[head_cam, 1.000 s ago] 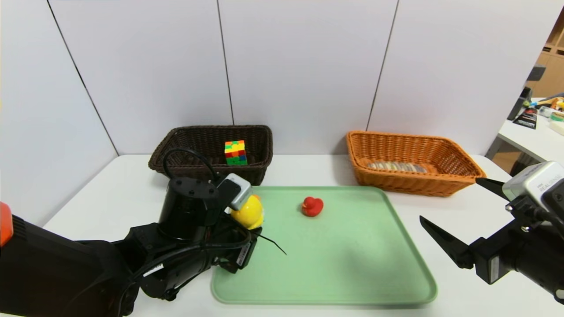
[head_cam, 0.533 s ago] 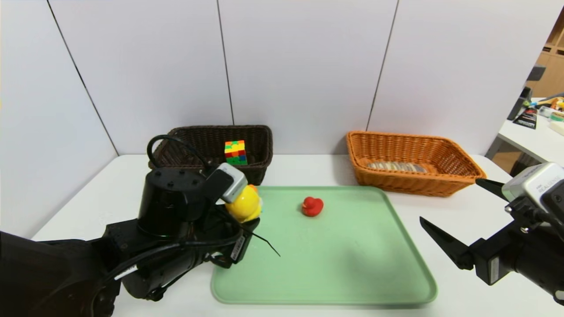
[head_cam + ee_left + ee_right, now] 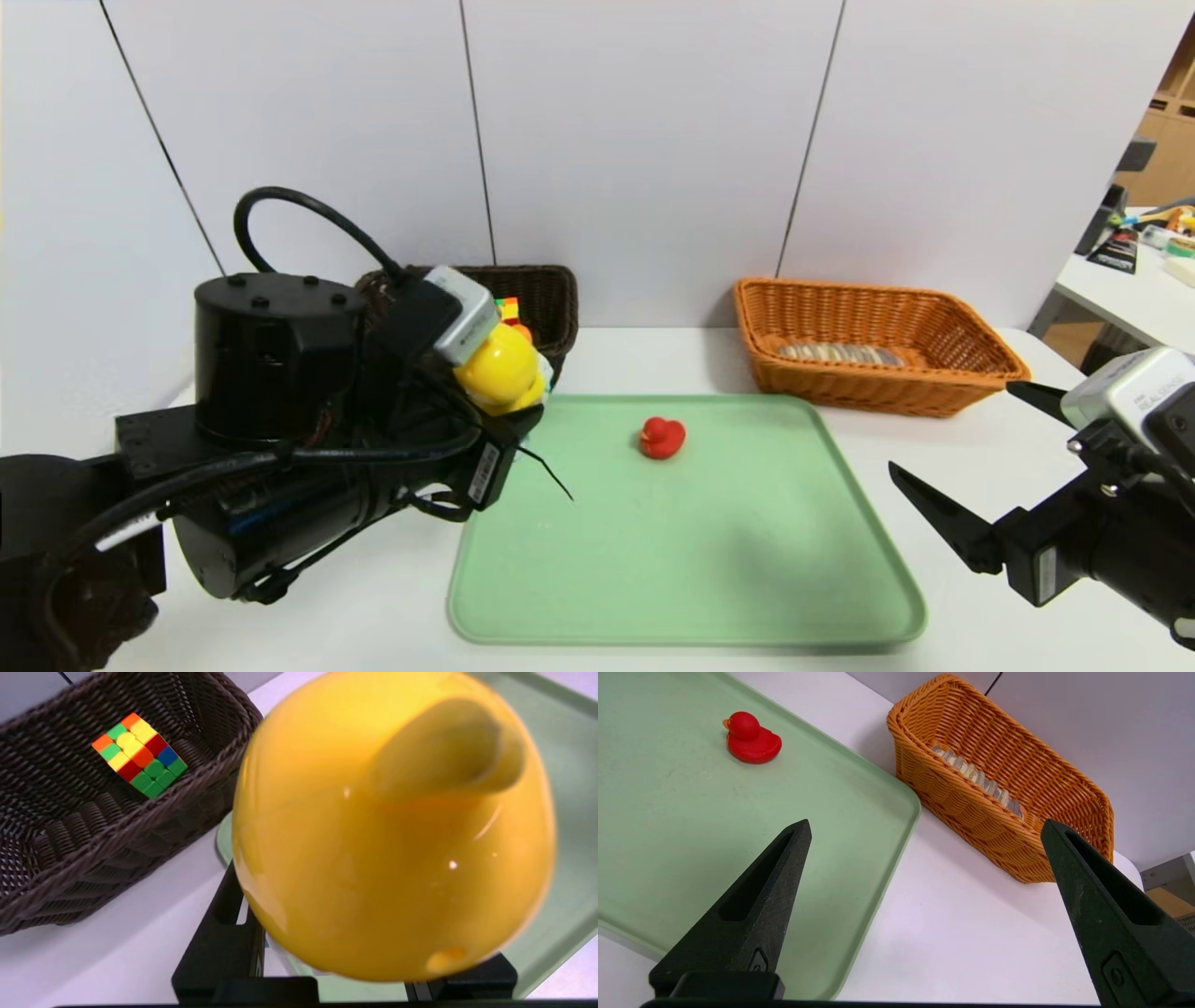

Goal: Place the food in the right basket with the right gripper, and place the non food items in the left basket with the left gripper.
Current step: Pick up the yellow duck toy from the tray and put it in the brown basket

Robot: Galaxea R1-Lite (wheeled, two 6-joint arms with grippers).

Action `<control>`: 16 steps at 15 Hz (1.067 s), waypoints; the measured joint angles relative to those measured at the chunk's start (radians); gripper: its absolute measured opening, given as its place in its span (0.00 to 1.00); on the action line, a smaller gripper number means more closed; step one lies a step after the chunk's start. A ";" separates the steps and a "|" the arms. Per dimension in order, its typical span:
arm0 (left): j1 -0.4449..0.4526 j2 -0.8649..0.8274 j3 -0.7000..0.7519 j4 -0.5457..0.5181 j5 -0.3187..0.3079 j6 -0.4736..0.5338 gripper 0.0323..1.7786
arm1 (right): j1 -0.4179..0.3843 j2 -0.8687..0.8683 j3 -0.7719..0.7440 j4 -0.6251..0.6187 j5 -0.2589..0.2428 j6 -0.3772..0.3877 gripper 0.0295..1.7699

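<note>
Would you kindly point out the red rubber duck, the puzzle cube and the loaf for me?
red rubber duck (image 3: 662, 438), head view, middle of its body.
puzzle cube (image 3: 139, 755), left wrist view, centre of its upper face.
loaf (image 3: 978, 780), right wrist view, mid-length of its ridged top.

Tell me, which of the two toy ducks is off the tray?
The yellow duck: the left pincer holds it in the air near the dark brown basket. The small red duck sits on the green tray.

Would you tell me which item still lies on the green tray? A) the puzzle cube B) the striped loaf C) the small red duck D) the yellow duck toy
C: the small red duck sits alone on the green tray.
</note>
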 joint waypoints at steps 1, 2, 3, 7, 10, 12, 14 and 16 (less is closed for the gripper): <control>0.001 -0.009 -0.024 0.021 -0.001 0.001 0.42 | 0.000 0.000 0.001 0.000 0.000 0.000 0.96; 0.005 -0.017 -0.051 0.043 -0.001 0.001 0.42 | 0.000 0.000 0.003 0.000 0.000 0.000 0.96; 0.010 -0.024 -0.079 0.072 -0.003 0.005 0.42 | 0.000 0.000 0.005 0.000 0.000 0.000 0.96; 0.049 -0.035 -0.169 0.143 -0.014 0.035 0.42 | 0.000 0.000 0.007 0.000 0.000 -0.001 0.96; 0.103 -0.027 -0.249 0.202 -0.063 0.043 0.42 | 0.000 0.000 0.007 -0.001 0.001 -0.001 0.96; 0.152 -0.011 -0.314 0.249 -0.097 0.043 0.42 | 0.000 0.000 0.007 -0.001 0.001 -0.002 0.96; 0.201 0.009 -0.369 0.285 -0.129 0.059 0.42 | 0.004 0.001 0.007 -0.001 0.001 -0.003 0.96; 0.254 0.035 -0.415 0.304 -0.168 0.089 0.41 | 0.011 0.001 0.007 0.000 0.001 -0.001 0.96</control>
